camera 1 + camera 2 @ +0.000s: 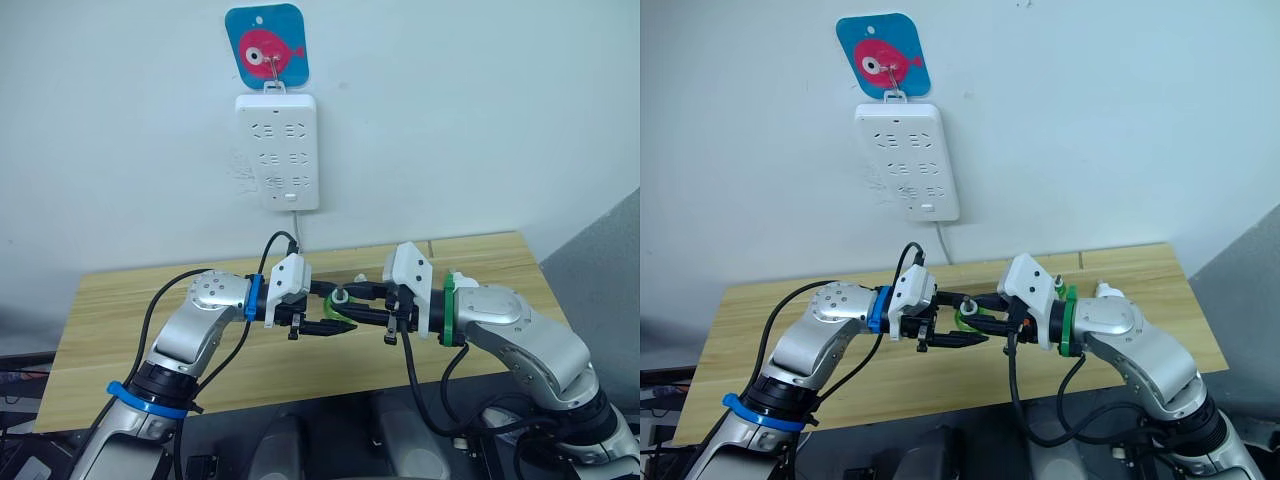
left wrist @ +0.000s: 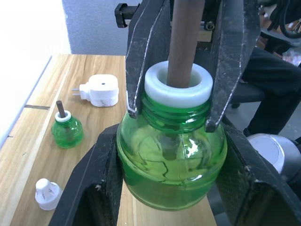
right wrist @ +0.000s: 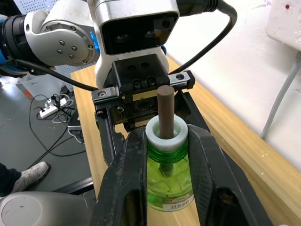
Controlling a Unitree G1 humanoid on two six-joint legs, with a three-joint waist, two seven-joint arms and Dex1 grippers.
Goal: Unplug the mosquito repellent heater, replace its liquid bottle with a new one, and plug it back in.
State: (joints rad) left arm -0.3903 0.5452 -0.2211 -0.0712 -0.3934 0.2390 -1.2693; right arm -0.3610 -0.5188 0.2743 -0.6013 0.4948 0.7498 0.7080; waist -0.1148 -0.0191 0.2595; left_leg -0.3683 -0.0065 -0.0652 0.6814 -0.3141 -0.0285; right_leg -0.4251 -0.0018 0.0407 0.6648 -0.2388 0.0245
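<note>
The mosquito repellent heater (image 2: 99,90) lies unplugged on the wooden desk (image 2: 101,127), prongs out. Near it stand a second green liquid bottle (image 2: 67,130) with its wick up, and, farther off, a small white cap (image 2: 47,193). Above the desk, a green liquid bottle (image 2: 171,157) is pinched by the right end effector (image 3: 165,160) at its threaded neck, the left end effector opening around its body. The white power strip (image 1: 277,151) hangs on the wall behind.
</note>
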